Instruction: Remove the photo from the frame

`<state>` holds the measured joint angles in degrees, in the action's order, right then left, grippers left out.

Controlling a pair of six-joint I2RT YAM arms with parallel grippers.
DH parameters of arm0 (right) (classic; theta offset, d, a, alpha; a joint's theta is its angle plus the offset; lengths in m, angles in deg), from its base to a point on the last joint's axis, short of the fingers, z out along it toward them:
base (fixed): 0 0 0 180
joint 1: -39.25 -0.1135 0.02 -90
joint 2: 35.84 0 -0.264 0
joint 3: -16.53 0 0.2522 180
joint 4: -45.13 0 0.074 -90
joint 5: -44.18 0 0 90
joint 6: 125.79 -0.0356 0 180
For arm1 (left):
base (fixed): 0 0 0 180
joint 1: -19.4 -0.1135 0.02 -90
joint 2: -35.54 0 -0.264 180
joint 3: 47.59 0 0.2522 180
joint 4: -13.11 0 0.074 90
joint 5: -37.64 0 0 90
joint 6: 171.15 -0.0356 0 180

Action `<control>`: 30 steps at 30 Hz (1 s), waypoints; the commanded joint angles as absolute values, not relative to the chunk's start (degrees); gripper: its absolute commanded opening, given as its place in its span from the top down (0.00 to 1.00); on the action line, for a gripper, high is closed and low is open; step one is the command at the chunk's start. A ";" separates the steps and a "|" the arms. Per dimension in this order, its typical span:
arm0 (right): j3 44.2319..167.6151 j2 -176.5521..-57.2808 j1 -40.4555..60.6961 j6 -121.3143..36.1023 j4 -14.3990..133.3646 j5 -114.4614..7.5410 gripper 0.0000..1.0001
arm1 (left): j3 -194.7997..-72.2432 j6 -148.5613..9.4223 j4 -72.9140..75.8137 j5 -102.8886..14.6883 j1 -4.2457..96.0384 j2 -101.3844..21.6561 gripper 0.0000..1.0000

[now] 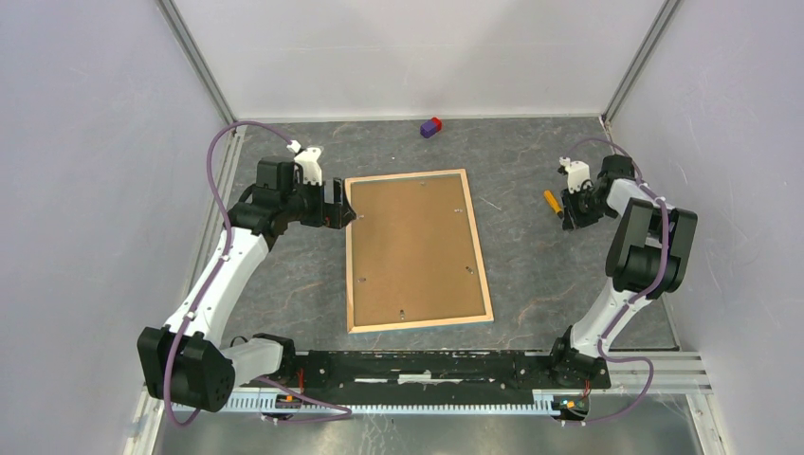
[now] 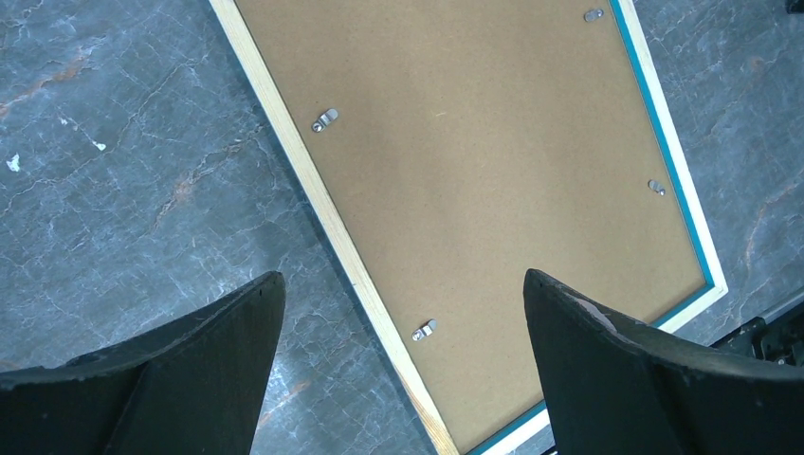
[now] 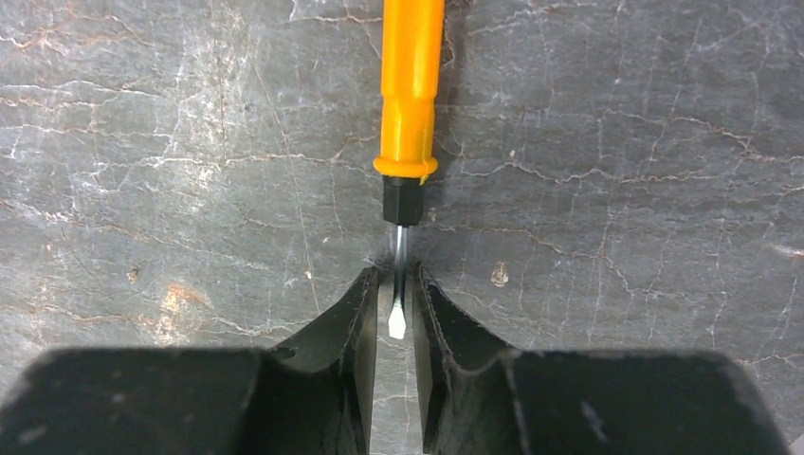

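The frame [image 1: 417, 248] lies face down in the middle of the table, brown fibreboard back up, with a light wood rim and small metal tabs [image 2: 424, 330]. Its blue front edge shows in the left wrist view [image 2: 493, 171]. The photo is hidden under the backing. My left gripper [image 1: 337, 216] is open and empty, hovering over the frame's left rim near the far corner [image 2: 403, 275]. My right gripper [image 1: 569, 216] is at the right, its jaws narrowly apart on either side of the metal blade of an orange-handled screwdriver [image 3: 410, 85] lying on the table [image 3: 398, 270].
A small purple and red block [image 1: 431, 126] sits near the back wall. The screwdriver [image 1: 552, 200] lies right of the frame. Walls enclose the table on the left, back and right.
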<state>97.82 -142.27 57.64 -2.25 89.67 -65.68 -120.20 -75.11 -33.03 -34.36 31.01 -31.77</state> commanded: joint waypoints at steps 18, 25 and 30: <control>101.78 -130.56 56.30 -1.39 94.81 -80.61 0.44 | -123.96 -91.43 -40.99 -28.58 41.62 -32.51 0.00; 96.57 -119.08 54.52 -1.61 93.79 -86.84 0.32 | -126.24 -97.19 -44.49 -30.35 59.28 -36.77 0.00; 93.45 -110.71 53.52 -3.48 90.52 -86.17 0.24 | -128.16 -99.98 -42.29 -36.47 74.21 -43.74 0.05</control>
